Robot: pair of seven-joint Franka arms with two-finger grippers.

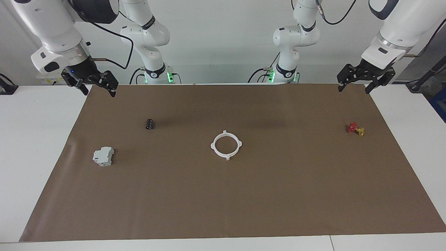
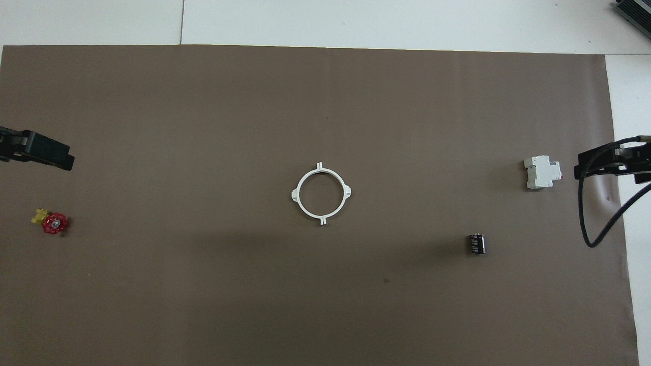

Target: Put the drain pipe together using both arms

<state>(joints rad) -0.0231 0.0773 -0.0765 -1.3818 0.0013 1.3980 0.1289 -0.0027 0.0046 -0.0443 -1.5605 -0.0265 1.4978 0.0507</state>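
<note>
The drain pipe (image 1: 226,144) lies flat in the middle of the brown mat as one closed white ring with four small outer tabs (image 2: 322,193). Nothing touches it. My left gripper (image 1: 353,89) hangs in the air over the mat at the left arm's end, open and empty; only its black tip (image 2: 47,152) shows in the overhead view. My right gripper (image 1: 99,91) hangs over the mat's edge at the right arm's end, also open and empty, with its cable looping beside it (image 2: 605,165). Both are well away from the ring.
A red and yellow valve (image 1: 355,129) sits on the mat (image 1: 223,202) below the left gripper. A grey-white boxy block (image 1: 103,156) and a small black cylinder (image 1: 150,123) lie toward the right arm's end. White tabletop borders the mat.
</note>
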